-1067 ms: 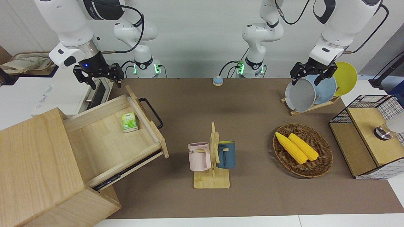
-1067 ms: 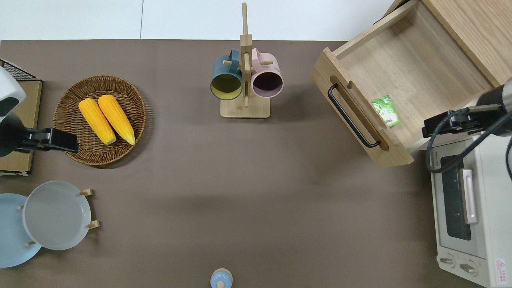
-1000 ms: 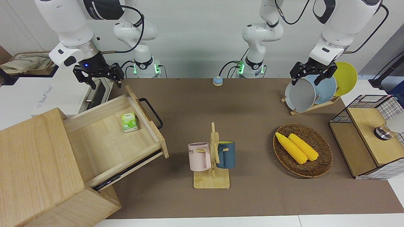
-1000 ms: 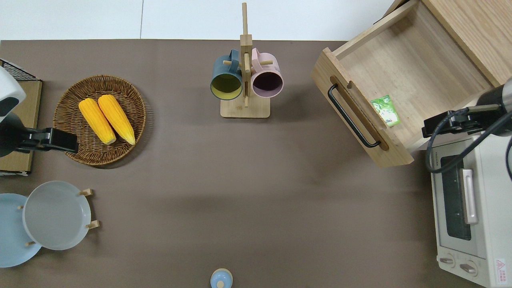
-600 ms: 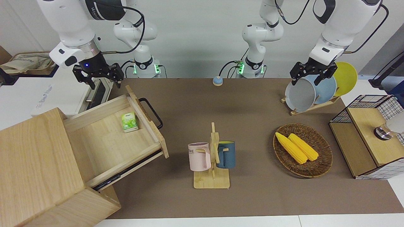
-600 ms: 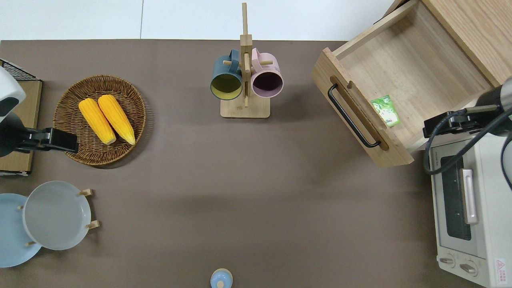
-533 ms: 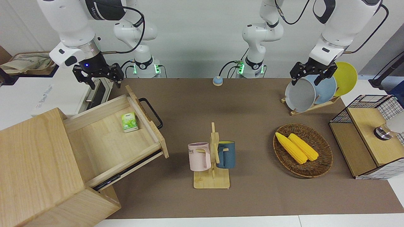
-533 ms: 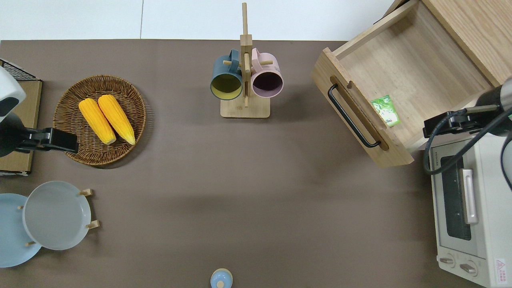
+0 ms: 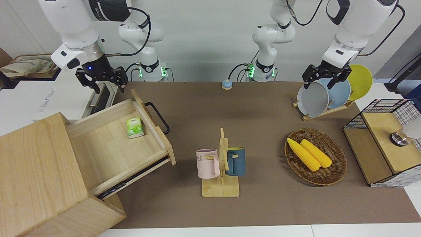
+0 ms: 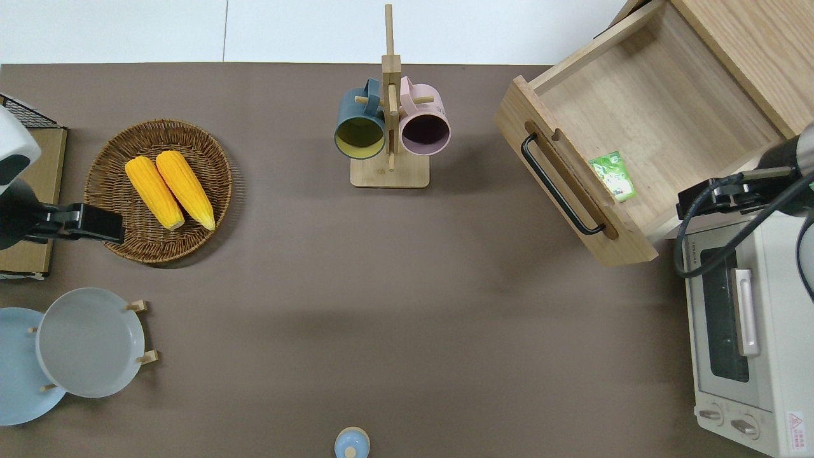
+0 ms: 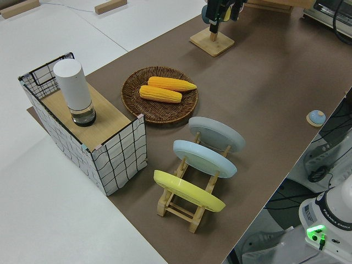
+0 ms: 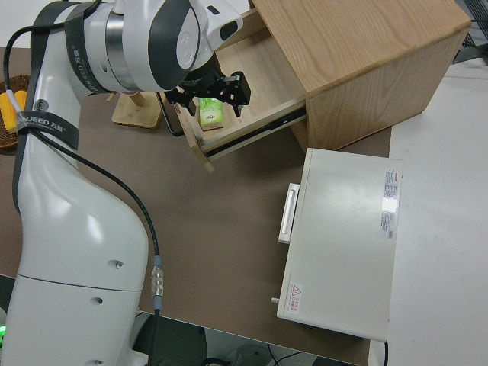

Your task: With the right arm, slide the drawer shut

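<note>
Above the toaster oven (image 10: 738, 318), the right tool (image 9: 102, 80), fingers spread, should lower squarely onto the open drawer (image 9: 115, 144) front.

Right tool (image 9: 102, 83) raised, fingers spread, pointing down; left arm parked.

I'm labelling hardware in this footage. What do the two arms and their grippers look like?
Both arms are white and jointed, with black bands at some joints, black cables looped along them and green lights at their bases. The right arm has a silver wrist ring and a blue-lit black wrist above its black fingered right gripper. The left arm shows no blue light; its left gripper is black too.
</note>
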`<action>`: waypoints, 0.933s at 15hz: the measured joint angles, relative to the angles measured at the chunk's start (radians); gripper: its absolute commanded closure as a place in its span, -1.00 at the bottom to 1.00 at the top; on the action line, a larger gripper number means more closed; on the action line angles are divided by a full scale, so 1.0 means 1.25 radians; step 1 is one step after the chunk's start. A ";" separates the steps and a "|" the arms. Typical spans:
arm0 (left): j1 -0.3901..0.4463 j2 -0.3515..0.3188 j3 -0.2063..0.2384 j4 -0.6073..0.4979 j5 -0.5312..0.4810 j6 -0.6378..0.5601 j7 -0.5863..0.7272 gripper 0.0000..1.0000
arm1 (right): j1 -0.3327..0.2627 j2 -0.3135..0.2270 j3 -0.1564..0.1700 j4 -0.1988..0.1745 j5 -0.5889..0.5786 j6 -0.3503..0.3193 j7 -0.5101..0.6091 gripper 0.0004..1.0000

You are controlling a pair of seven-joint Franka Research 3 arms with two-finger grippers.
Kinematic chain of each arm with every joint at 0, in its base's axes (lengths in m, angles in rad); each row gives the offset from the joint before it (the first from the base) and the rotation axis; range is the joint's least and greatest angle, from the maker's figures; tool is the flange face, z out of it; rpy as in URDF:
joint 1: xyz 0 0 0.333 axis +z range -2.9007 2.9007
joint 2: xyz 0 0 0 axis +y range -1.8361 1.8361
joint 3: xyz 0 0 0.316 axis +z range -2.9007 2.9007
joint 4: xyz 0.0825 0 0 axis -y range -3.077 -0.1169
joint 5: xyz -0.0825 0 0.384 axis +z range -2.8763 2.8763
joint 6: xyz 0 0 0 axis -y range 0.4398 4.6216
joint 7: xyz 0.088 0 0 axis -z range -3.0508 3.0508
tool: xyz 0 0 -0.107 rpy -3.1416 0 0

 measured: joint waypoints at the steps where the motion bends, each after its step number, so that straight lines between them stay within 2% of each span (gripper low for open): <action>1: 0.000 0.000 0.000 0.000 0.000 0.000 0.000 -0.99 | 0.000 0.000 0.000 0.000 0.000 0.000 0.000 0.93; 2: 0.000 0.000 0.000 0.000 0.000 0.000 0.000 -0.99 | 0.000 0.000 0.000 0.000 0.000 0.000 -0.001 1.00; 14: 0.000 0.000 0.000 0.000 0.000 0.000 0.000 -0.99 | 0.002 0.000 0.012 0.002 0.000 0.000 -0.006 1.00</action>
